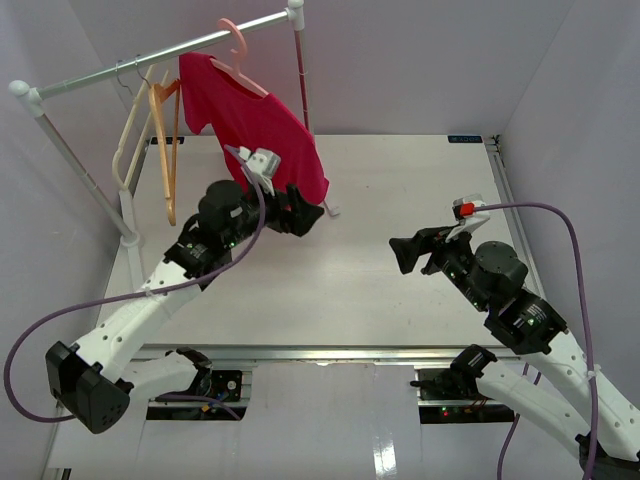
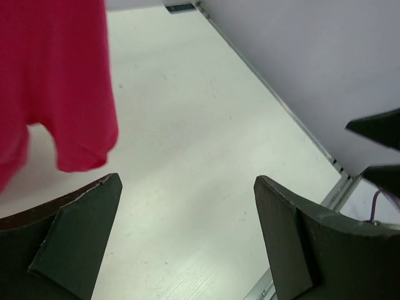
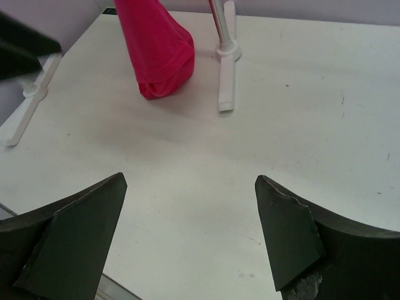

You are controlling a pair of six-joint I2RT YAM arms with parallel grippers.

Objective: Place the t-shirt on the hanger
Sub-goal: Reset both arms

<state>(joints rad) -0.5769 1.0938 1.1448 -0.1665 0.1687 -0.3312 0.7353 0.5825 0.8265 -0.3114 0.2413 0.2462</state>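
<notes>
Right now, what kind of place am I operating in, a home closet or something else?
Most likely a lab test cell, not a home: plain pale walls enclose a white table, and a small white rack stands on it, carrying the t-shirt on the hanger beside two spare hangers.

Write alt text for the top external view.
A red t-shirt hangs on the pink hanger, hooked over a white rail standing on the table, beside two bare hangers. The left gripper, open, sits by the shirt's hem; the right gripper, also open, hovers right of centre.
</notes>
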